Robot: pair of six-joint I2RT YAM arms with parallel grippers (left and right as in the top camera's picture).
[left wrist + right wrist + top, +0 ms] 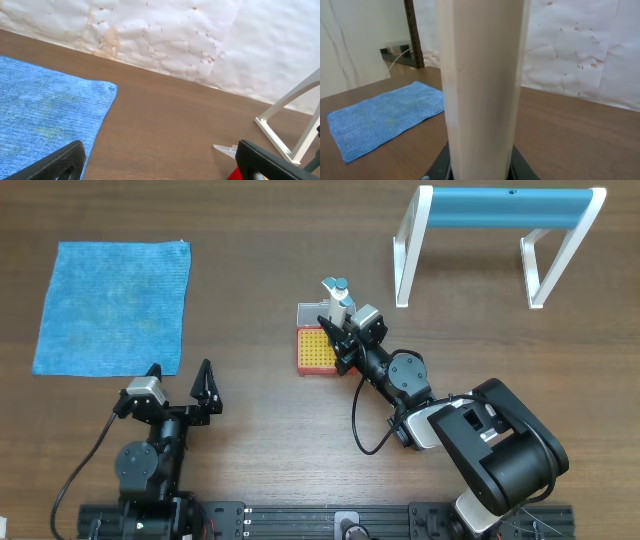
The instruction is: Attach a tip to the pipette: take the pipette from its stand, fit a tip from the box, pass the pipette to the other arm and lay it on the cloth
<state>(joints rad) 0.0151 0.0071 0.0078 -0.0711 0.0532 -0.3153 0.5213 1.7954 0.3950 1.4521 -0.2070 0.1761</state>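
At my far left the blue cloth point(112, 310) lies flat, and my left gripper point(180, 372) sits near its lower edge, fingers spread and holding nothing. Toward the middle stands the red tip box point(312, 352). My right gripper point(345, 335) is at its edge, clamped around the white pipette point(338, 295), which it holds upright. I cannot see the pipette's nose, so a slanted or off-centre press could seat a tip crooked or push the box aside. The stand point(500, 210) is well apart at the right.
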